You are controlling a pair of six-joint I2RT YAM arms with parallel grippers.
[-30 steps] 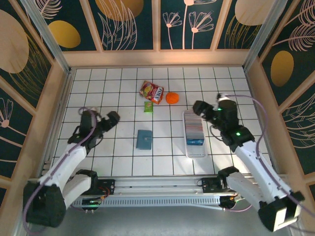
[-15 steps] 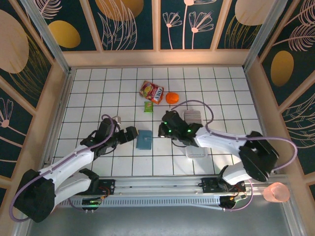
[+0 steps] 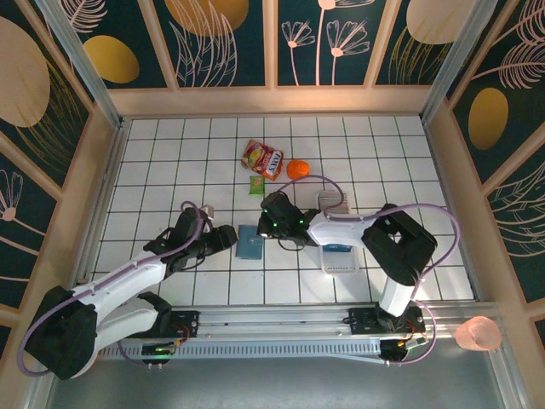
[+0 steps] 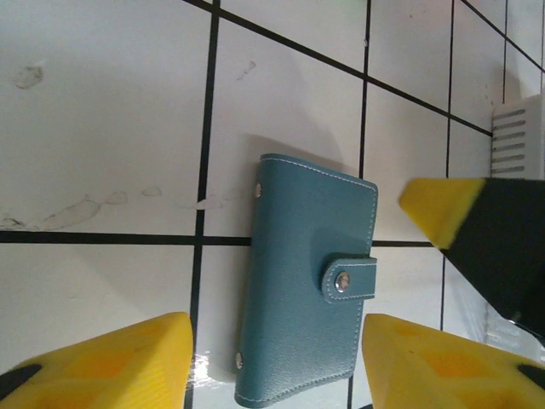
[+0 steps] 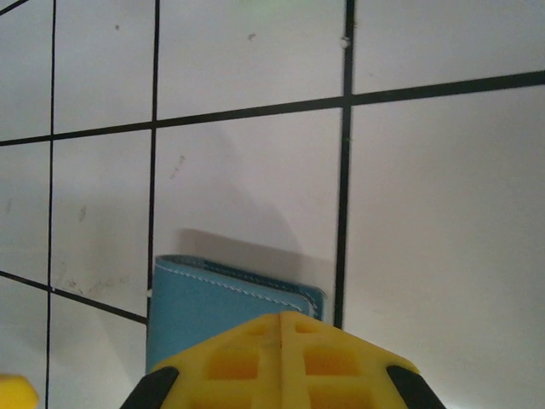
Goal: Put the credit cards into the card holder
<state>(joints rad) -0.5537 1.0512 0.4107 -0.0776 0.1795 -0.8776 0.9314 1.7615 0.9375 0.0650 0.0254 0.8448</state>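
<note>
The teal card holder (image 3: pixel 249 244) lies closed and flat on the white tiles, its snap strap (image 4: pixel 349 279) fastened. My left gripper (image 3: pixel 226 237) reaches it from the left. Seen from the left wrist, the left gripper (image 4: pixel 277 366) is open, with a yellow finger either side of the card holder (image 4: pixel 306 290) and a small gap on both sides. My right gripper (image 3: pixel 266 224) is shut, its pads pressed together with nothing between them, tip (image 5: pixel 281 319) low over the card holder's far edge (image 5: pixel 230 294). The credit cards (image 3: pixel 338 248) sit stacked in the clear tray (image 3: pixel 340 266).
A red snack bag (image 3: pixel 262 158), an orange ball (image 3: pixel 297 169) and a small green packet (image 3: pixel 256 184) lie behind the wallet. The tray's slotted end (image 4: pixel 518 136) is close to the right. Wooden walls ring the tiled floor. A pink cup (image 3: pixel 477 334) stands outside at bottom right.
Both arms have swung in to the card holder. The right gripper came over from the tray and shut. The left gripper's fingers have narrowed around the card holder.
</note>
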